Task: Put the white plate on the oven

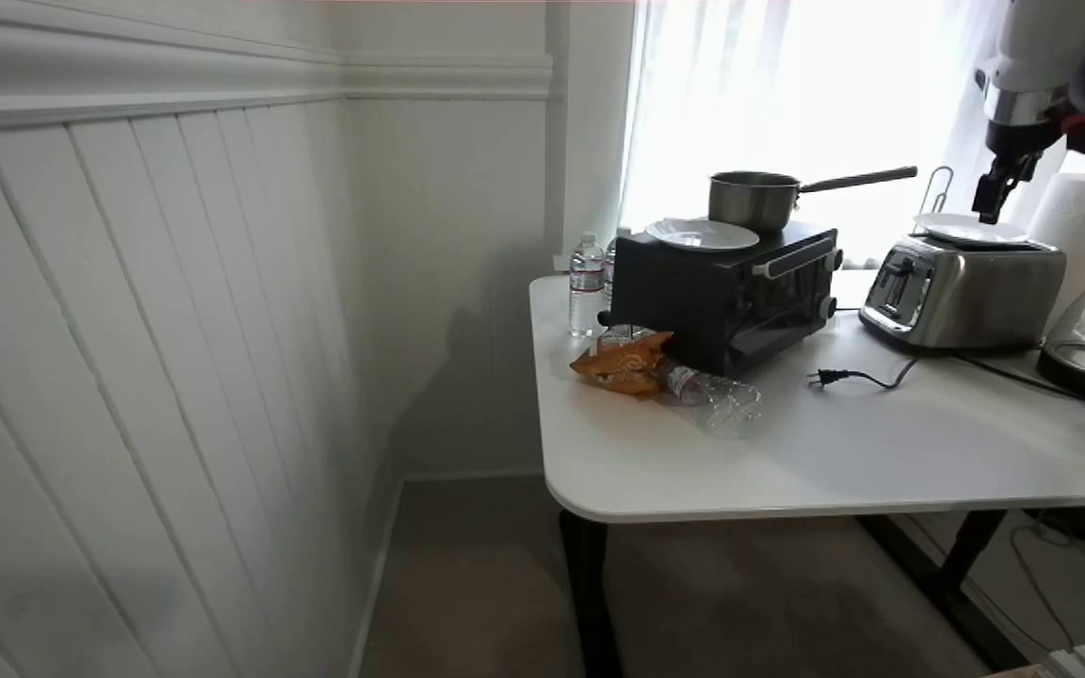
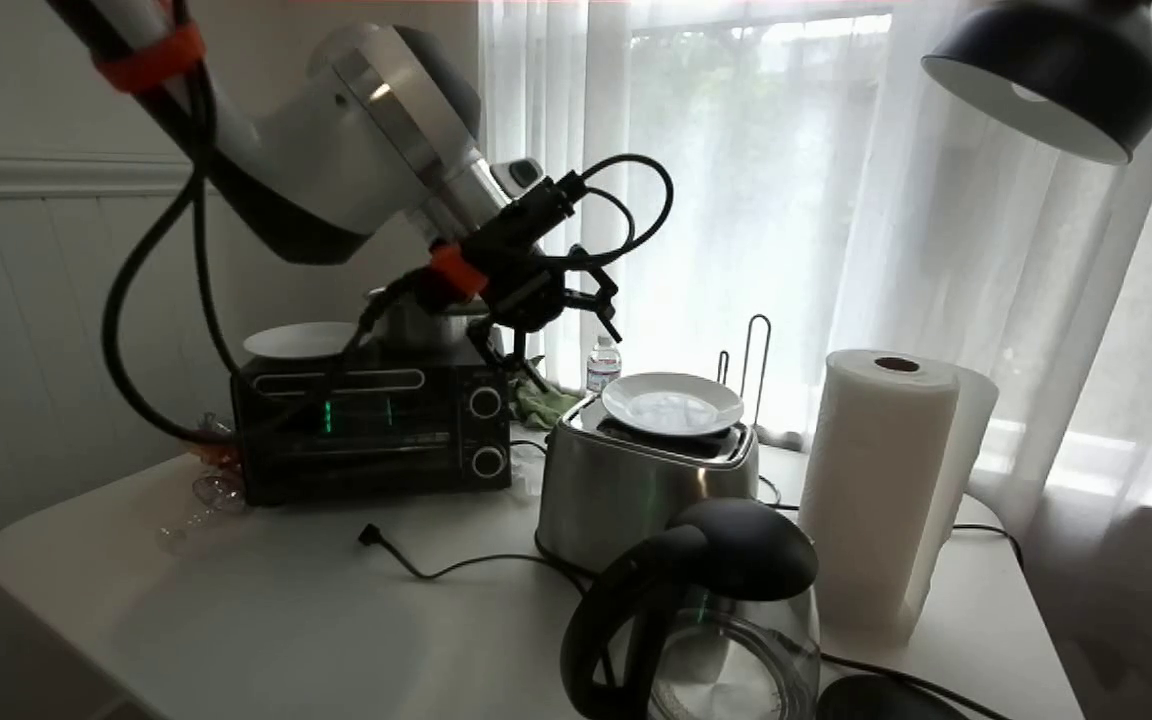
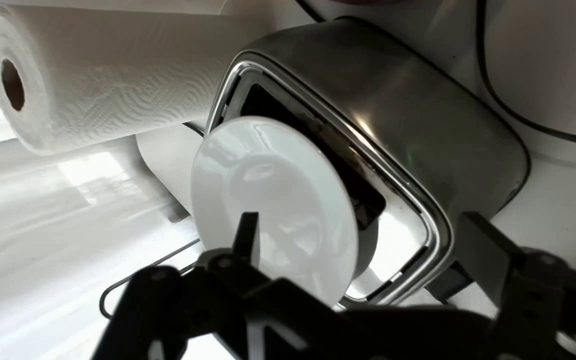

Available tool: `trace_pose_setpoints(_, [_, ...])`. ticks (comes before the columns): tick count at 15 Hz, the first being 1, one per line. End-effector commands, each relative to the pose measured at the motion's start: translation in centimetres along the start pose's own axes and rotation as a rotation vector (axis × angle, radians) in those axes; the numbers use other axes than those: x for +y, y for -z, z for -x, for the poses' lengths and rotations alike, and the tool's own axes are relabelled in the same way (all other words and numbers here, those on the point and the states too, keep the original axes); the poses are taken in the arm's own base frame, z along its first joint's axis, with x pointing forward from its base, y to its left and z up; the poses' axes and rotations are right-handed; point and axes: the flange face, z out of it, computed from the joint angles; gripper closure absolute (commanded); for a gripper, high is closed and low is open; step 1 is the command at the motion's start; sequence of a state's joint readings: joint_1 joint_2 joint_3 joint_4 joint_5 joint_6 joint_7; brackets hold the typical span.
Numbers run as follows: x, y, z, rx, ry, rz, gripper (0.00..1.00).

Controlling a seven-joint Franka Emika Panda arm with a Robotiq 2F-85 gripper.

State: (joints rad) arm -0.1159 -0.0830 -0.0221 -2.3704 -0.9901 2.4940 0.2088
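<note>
On the white tabletop I had a shiny silver toaster near a white paper-towel roll and a black-handled clear glass kettle; a crumpled orange bag lay beside a clear plastic bottle on its side.

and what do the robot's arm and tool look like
The arm is rounded and whitish, with a silver metal band and dark sections. Black cables loop along it, and orange straps show. The tool is black, with two jointed, angular fingers. No legible markings.
</note>
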Motion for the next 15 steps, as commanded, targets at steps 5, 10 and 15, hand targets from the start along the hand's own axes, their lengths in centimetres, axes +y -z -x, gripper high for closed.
trace_pose_setpoints(5, [-1.08,-2.43,0.17,0.001,-0.019,0.053,0.0])
trace_pose_setpoints(10, [-1.0,-2.35,0.15,0.003,-0.019,0.055,0.0])
trace_pose_setpoints(15, [-1.27,-2.13,-0.49,0.049,-0.097,0.167,0.0])
